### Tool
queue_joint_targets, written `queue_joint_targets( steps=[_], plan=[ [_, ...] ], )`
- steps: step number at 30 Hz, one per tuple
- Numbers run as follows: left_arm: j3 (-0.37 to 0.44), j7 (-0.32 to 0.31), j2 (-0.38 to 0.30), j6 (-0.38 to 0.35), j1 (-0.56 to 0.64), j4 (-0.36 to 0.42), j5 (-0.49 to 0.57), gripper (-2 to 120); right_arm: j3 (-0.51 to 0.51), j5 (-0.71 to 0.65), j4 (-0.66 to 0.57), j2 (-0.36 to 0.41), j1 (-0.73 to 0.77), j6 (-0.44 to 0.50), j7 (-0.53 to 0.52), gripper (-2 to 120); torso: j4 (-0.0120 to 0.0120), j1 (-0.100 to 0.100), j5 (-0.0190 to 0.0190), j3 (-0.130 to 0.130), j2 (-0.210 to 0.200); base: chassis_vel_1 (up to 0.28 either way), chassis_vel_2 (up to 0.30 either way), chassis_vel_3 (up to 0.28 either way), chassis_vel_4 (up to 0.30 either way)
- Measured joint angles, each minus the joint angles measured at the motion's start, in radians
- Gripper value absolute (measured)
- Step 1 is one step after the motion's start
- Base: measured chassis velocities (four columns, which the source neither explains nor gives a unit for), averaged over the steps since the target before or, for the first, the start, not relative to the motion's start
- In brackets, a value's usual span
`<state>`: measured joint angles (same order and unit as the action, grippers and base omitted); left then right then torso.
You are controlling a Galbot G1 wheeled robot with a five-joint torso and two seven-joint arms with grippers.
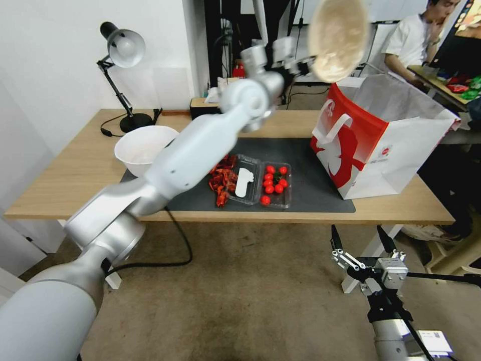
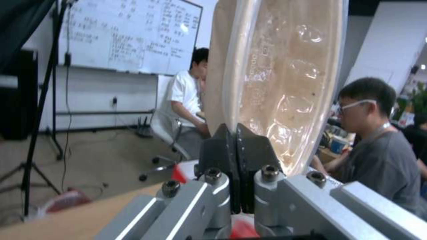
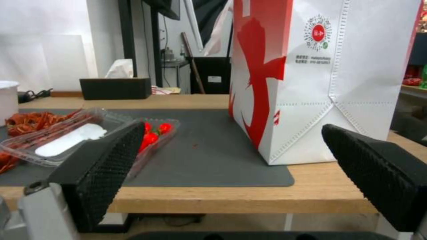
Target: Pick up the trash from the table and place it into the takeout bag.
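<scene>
Left hand [image 2: 235, 140] lifts a shallow beige bowl [image 1: 338, 37] above the boxy red-and-white paper takeout bag [image 1: 381, 145].
Fingers pinch the rim; right hand [image 1: 359, 245] hangs wide in front of the light-wood worktop [image 1: 75, 170].

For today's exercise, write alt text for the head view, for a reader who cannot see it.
The left gripper, raised high, pinches a shallow beige bowl by its rim above the open red-and-white takeout bag on the table. The right gripper hangs open in front of the table.
</scene>
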<state>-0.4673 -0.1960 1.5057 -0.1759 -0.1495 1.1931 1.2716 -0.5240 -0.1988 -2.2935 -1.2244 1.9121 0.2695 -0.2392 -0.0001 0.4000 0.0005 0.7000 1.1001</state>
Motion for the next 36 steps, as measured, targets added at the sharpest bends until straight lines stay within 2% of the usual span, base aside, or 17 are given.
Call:
queue_joint_targets(
  steps=[5,8,11,12,13,14,16,17,18,24,34,36],
  plan=[
    [-0.017,0.03,0.052,0.011,-0.035,-0.041,-0.019,0,-0.001,0.001,0.0,-0.006,0.002,0.002,0.0,100,0.0002,0.0,-0.0003,0.0,0.0,0.0,0.0,0.0,0.0],
    [-0.039,0.099,0.066,0.021,-0.049,-0.051,-0.048,0,-0.006,0.001,0.0,-0.007,0.007,0.004,0.0,100,0.0001,0.0,-0.0003,0.0,0.0,0.0,0.0,0.0,0.0],
    [-0.053,0.125,0.066,0.028,-0.049,-0.053,-0.075,0,-0.008,0.001,0.0,-0.008,0.008,0.006,0.0,100,0.0002,0.0,-0.0004,0.0,0.0,0.0,0.0,0.0,0.0],
    [-0.066,0.147,0.064,0.036,-0.049,-0.054,-0.101,0,-0.009,0.001,-0.001,-0.007,0.009,0.007,-0.001,100,0.0002,0.0,-0.0005,0.0,0.0,0.0,0.0,0.0,0.0],
    [-0.089,0.179,0.063,0.054,-0.043,-0.06,-0.172,0,-0.011,0.001,-0.001,-0.007,0.009,0.008,-0.001,100,0.0002,0.0,-0.0004,0.0,0.0,0.0,0.0,0.0,0.0],
    [-0.089,0.179,0.063,0.054,-0.043,-0.06,-0.172,0,-0.011,0.001,-0.001,-0.007,0.009,0.008,-0.001,100,0.0002,0.0,-0.0004,0.0,0.0,0.0,0.0,0.0,0.0],
    [-0.108,0.217,0.065,0.09,-0.035,-0.082,-0.28,0,-0.011,0.0,-0.001,-0.007,0.008,0.008,-0.001,100,0.0001,0.0,-0.0004,0.0,0.0,0.0,0.0,0.0,0.0],
    [-0.108,0.217,0.065,0.09,-0.035,-0.082,-0.28,0,-0.011,0.0,-0.001,-0.007,0.008,0.008,-0.001,100,0.0001,0.0,-0.0004,0.0,0.0,0.0,0.0,0.0,0.0],
    [-0.115,0.236,0.066,0.103,-0.033,-0.091,-0.327,0,-0.011,-0.001,-0.001,-0.007,0.007,0.008,-0.001,100,0.0002,0.0,-0.0004,0.0,0.0,0.0,0.0,0.0,0.0],
    [-0.133,0.273,0.065,0.114,-0.031,-0.098,-0.406,0,-0.009,-0.003,0.001,-0.006,-0.001,0.008,-0.001,100,0.0001,0.0,-0.0005,0.0,0.0,0.0,0.0,0.0,0.0],
    [-0.155,0.286,0.051,0.132,-0.013,-0.105,-0.47,0,-0.008,-0.01,0.003,-0.006,-0.015,0.008,-0.004,100,0.0002,0.0,-0.0005,0.0,0.0,0.0,0.0,0.0,0.0],
    [-0.162,0.284,0.045,0.132,-0.007,-0.103,-0.481,8,-0.007,-0.01,0.003,-0.006,-0.016,0.008,-0.005,100,0.0001,0.0,-0.0005,0.0,0.0,0.0,0.0,0.0,0.0]
  ],
)
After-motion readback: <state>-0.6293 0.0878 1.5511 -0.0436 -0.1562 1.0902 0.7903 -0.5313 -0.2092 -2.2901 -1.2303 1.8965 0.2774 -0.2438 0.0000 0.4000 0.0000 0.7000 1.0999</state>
